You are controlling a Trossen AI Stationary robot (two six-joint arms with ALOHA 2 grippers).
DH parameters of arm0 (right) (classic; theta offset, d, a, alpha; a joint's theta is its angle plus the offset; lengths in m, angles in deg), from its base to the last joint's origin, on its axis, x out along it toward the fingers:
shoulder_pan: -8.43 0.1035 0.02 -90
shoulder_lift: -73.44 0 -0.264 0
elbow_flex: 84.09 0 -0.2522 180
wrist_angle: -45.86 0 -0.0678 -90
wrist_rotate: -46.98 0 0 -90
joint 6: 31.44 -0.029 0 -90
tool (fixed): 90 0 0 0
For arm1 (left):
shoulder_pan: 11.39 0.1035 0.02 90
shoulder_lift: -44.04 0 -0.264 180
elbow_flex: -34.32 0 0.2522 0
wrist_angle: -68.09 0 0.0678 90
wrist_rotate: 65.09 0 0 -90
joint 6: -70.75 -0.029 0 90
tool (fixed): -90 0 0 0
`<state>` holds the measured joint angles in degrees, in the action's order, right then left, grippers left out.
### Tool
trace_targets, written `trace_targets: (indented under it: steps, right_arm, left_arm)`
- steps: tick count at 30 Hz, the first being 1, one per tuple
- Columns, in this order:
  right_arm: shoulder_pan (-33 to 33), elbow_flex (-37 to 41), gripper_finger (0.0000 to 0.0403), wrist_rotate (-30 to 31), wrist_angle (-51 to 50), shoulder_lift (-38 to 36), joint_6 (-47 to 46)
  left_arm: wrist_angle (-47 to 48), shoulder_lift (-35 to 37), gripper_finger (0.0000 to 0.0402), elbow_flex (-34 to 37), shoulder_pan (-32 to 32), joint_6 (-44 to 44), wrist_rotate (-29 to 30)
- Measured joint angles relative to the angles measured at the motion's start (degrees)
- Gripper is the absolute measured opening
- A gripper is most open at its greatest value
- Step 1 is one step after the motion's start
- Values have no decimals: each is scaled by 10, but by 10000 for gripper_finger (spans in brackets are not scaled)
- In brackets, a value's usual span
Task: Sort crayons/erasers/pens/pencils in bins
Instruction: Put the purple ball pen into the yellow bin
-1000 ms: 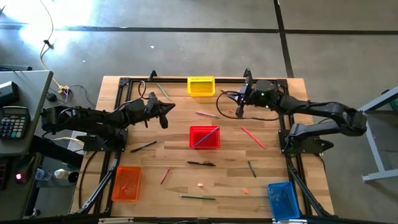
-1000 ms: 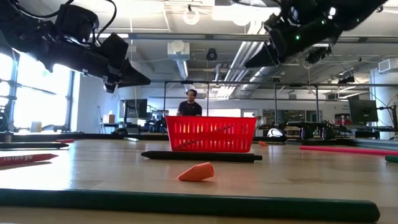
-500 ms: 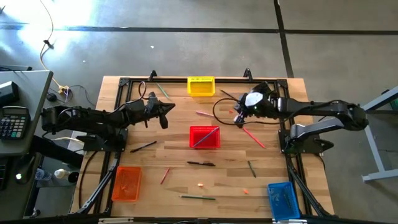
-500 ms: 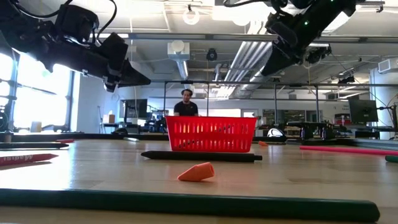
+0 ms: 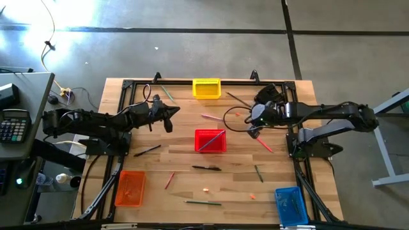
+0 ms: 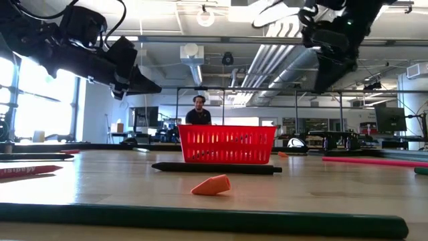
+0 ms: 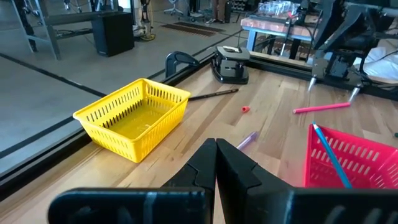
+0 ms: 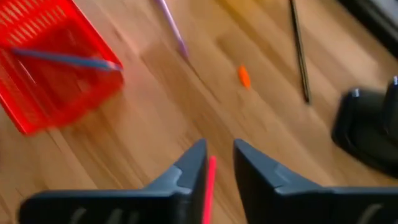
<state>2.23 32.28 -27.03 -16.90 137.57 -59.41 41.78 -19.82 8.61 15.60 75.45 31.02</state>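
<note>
My right gripper hangs open above the far end of a red pencil that lies flat on the table right of the red bin. In the right wrist view the pencil shows in the narrow gap between my fingers. The low view shows this gripper well above the table. A blue pencil lies slanted in the red bin. My left gripper is shut and empty, held in the air left of the red bin, toward the yellow bin.
The yellow bin stands at the far edge, the orange bin near left, the blue bin near right. Black pens, a pink pencil, green pencils and small orange bits lie scattered.
My right gripper has moved from the far side toward the table's near edge, over the red pencil's far end, and has tipped to point more steeply down. My left arm has kept still.
</note>
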Motion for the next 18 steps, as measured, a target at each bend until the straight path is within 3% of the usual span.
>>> trace_targets:
  steps: [8,18]
  right_arm:
    - [-9,0,162,-10,-51,52,-17]
    - [-7,1,174,-150,-38,166,-33]
  left_arm:
    - [0,0,0,0,0,0,0]
    - [2,0,0,0,0,1,0]
